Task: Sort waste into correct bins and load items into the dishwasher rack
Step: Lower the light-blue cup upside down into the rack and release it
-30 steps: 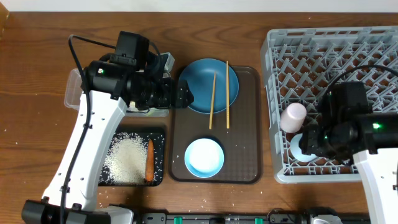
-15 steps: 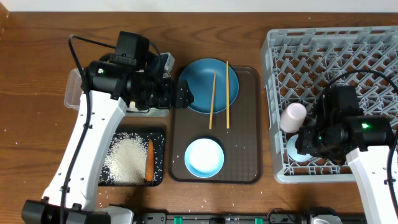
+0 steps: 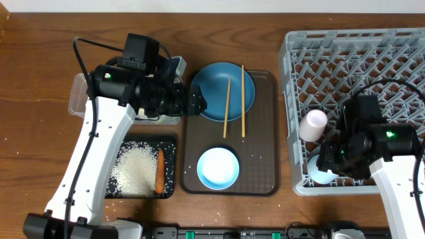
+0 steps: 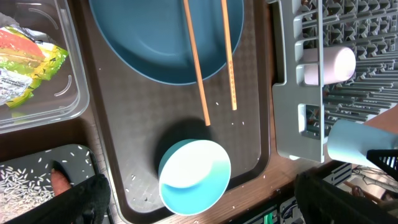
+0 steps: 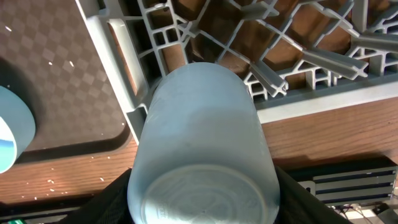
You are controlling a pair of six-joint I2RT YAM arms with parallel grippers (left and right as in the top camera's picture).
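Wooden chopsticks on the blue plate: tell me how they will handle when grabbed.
The chopsticks look thin and stiff, so probably light and easily nudged. Each bridges the rim of the dark blue plate onto the brown serving tray, so pressing an end may seesaw it. Lying apart, they likely need separate grabs.

A robotics lab: robot arms (image 3: 99,146) mounted at a wooden table (image 3: 40,53).

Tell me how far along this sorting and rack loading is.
Done: snack wrapper sits in the clear tub, rice and carrot in the black tray, pink cup in the rack. In hand: the right gripper holds the light blue cup at the rack's front corner. Remaining: plate, chopsticks, bowl on the brown tray.
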